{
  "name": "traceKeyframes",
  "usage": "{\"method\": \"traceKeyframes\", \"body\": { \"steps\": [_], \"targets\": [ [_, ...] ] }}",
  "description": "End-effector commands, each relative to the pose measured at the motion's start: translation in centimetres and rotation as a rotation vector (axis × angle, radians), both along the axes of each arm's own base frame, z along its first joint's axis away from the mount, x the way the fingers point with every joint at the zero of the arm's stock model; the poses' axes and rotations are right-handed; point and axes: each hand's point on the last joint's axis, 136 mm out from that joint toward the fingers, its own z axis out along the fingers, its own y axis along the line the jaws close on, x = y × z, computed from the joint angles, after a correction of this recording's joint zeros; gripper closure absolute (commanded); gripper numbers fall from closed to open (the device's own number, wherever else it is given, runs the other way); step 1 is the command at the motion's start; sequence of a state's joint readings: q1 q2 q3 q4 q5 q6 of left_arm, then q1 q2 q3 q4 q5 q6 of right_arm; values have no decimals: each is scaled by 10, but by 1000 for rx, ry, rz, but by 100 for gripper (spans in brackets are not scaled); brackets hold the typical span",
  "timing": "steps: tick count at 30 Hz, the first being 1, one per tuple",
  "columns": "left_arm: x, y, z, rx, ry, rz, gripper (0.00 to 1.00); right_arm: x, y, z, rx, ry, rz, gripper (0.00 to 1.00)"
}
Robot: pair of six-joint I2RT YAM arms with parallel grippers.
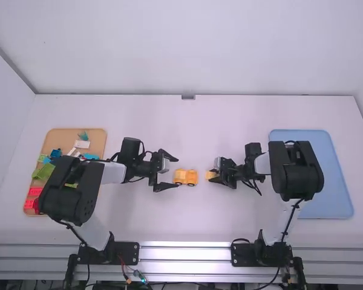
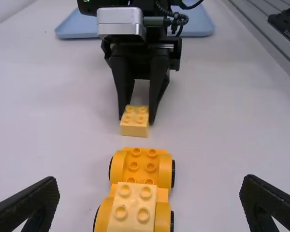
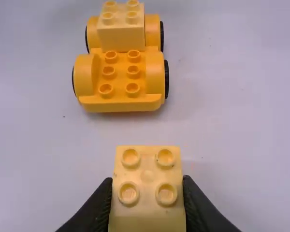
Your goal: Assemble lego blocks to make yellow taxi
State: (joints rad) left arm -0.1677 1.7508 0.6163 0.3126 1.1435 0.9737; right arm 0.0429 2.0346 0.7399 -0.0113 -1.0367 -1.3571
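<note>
Centrally, the wheeled base [image 3: 120, 104] sits, the left gripper [image 1: 176, 173] spread wide at its nine o'clock, the right gripper [image 3: 147, 181] pinching a pale block [image 3: 147, 217] at three o'clock; a misaligned press could roll it away.

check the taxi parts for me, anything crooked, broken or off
Nothing stands out. The car base stands on its wheels, with a pale yellow block sitting square on one end, and the right gripper holds a second block straight between its fingers. I see no damage on any of them.
</note>
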Motion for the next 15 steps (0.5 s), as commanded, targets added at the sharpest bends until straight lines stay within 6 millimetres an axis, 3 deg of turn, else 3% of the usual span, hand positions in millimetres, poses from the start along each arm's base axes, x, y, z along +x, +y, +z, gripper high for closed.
{"method": "traceKeyframes", "body": {
  "steps": [1,7,15],
  "targets": [
    [1,-6,-11,20,-1,-15,1,6,4,11,48,11,9,89],
    [6,-15,-41,54,5,-30,1,-7,14,45,50,-22,88,91],
    [16,-20,-56,61,35,-41,1,-8,27,70,-58,-72,49,92]
  ]
}}
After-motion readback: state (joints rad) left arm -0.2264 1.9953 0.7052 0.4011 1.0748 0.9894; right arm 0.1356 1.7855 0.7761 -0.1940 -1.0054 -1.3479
